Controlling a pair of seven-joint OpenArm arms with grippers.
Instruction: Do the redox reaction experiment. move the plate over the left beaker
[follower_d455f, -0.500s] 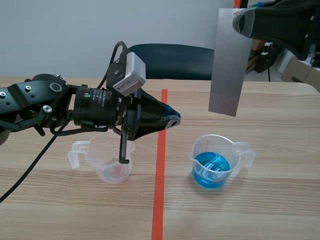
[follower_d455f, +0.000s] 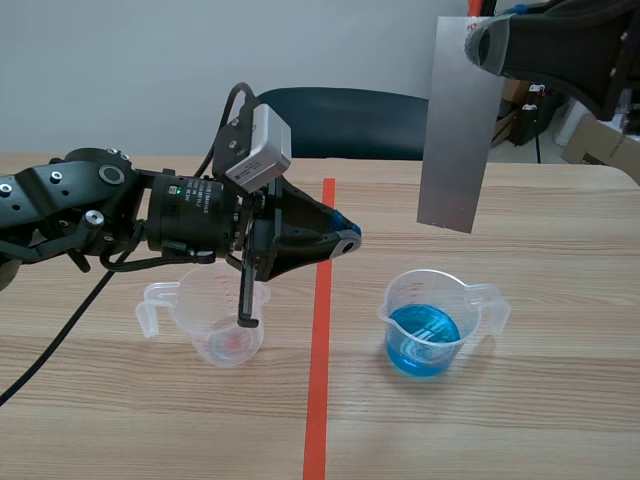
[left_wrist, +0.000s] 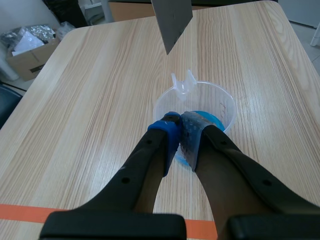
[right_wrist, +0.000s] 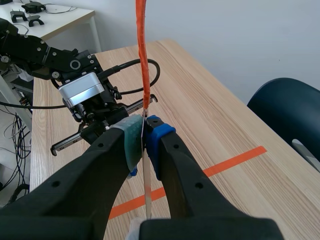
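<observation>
A grey metal plate (follower_d455f: 458, 130) hangs upright at the top right, above the table behind the beaker of blue liquid (follower_d455f: 428, 325). My right gripper (follower_d455f: 482, 42) is shut on its upper edge. The right wrist view shows the plate edge-on (right_wrist: 142, 60), pinched between the pads of that gripper (right_wrist: 145, 131). The left beaker (follower_d455f: 212, 322) is clear with a trace of pink liquid. Over it stretches my left arm, its gripper (follower_d455f: 346, 240) shut on nothing near the tape line. In the left wrist view the shut gripper (left_wrist: 180, 126) points at the blue beaker (left_wrist: 200, 102), with the plate's lower corner (left_wrist: 172, 20) beyond.
An orange-red tape line (follower_d455f: 318, 380) runs down the wooden table (follower_d455f: 560, 400) between the two beakers. A dark chair (follower_d455f: 340, 120) stands behind the far edge. Cardboard boxes (follower_d455f: 600, 140) sit off the table at the right.
</observation>
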